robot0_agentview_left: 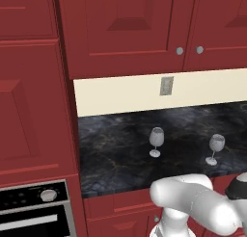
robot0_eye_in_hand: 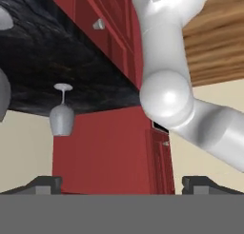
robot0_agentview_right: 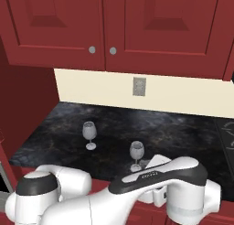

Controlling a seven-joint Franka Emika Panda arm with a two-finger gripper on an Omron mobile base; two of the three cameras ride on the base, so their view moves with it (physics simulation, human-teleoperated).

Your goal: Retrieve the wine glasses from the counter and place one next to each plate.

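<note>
Two wine glasses stand upright on the counter (robot0_agentview_left: 120, 149), well apart from each other — the left glass (robot0_agentview_left: 156, 140) farther back, the right glass (robot0_agentview_left: 216, 148) nearer the front edge. No plates to be seen here, so both glasses are still unplaced.

The tool (robot0_eye_in_hand: 121, 183) has its jaws spread fully wide and holds nothing; the hand view is rolled upside down, with one glass (robot0_eye_in_hand: 62, 115) hanging from the counter slab.

Risks from here:
- the hand sits low by the counter's front edge, so a dip downward could clip the edge
- thin stems, small feet — a sideways nudge from a finger or the wrist likely tips a glass
- going for the rear glass could sweep the front one over
</note>
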